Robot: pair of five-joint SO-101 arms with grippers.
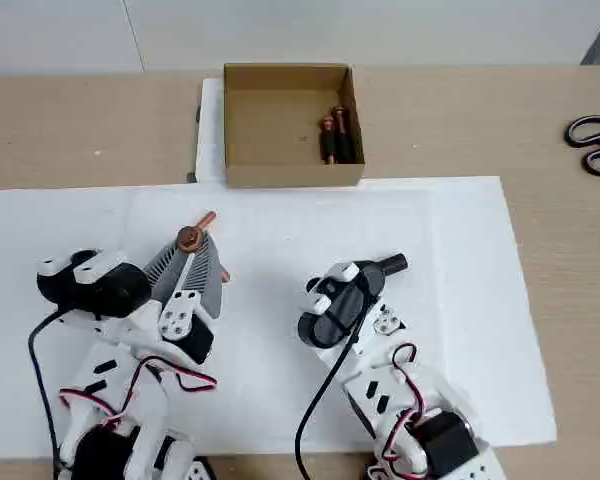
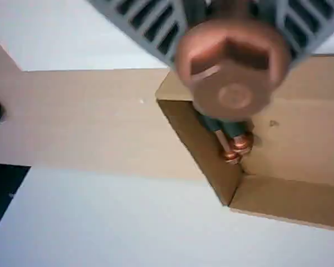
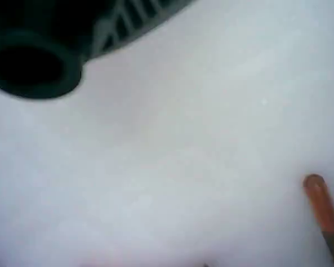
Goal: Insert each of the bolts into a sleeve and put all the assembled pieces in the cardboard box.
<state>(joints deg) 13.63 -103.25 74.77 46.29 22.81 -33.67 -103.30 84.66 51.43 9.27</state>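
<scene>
Pinched in left claw [image 1: 194, 240], copper bolt [image 1: 191, 237]; pinched in right claw [image 1: 376, 273], black sleeve [image 1: 394, 265]. At bench's [image 1: 80, 120] far edge, cardboard box [image 1: 285, 175] holding assembled pieces [image 1: 336, 135].

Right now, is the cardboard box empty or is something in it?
Not empty. The cardboard box holds two assembled pieces, lying side by side against one wall, with their copper ends showing.

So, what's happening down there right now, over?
Left gripper shut on bolt. Right gripper shut on sleeve. Assembled pieces already in cardboard box. Nothing between bolt and sleeve.
</scene>
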